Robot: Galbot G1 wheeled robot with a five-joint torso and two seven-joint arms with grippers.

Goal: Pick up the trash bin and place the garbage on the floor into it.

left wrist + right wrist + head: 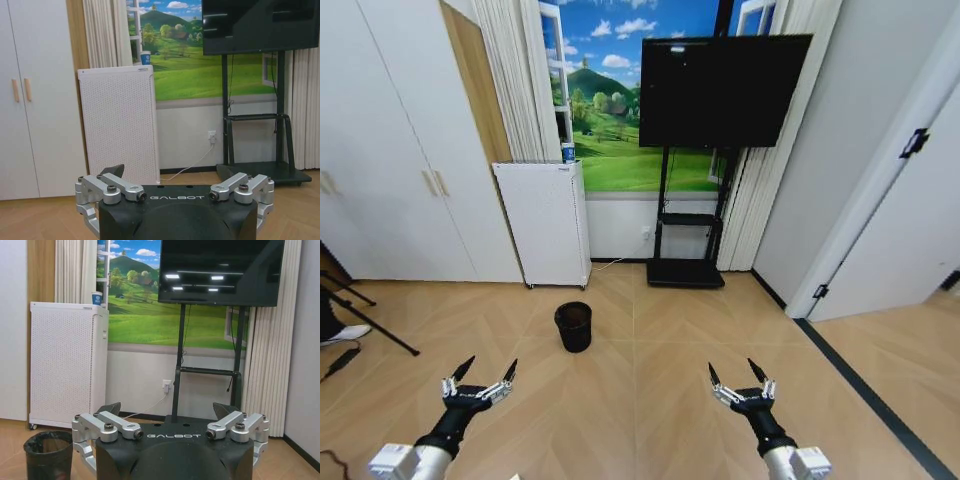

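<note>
The trash bin [573,326] is a small round black mesh basket standing upright on the tan chevron floor [640,410], ahead of me and slightly left of centre. In the right wrist view the bin [49,455] has a dark liner and stands apart from the fingers. My left gripper [491,366] hovers low at the front left, open and holding nothing. My right gripper [732,367] hovers at the front right, also open with nothing in it. Both are well short of the bin. What is likely the garbage, a small white bit, just shows at the bottom edge of the head view, left of centre.
Behind the bin a white perforated appliance [545,222] stands against the wall with a blue cup [568,153] on top. A TV [720,90] on a black stand [686,272] is at the back. White cabinets [390,150] and tripod legs [365,320] are left; a dark floor strip [860,375] runs right.
</note>
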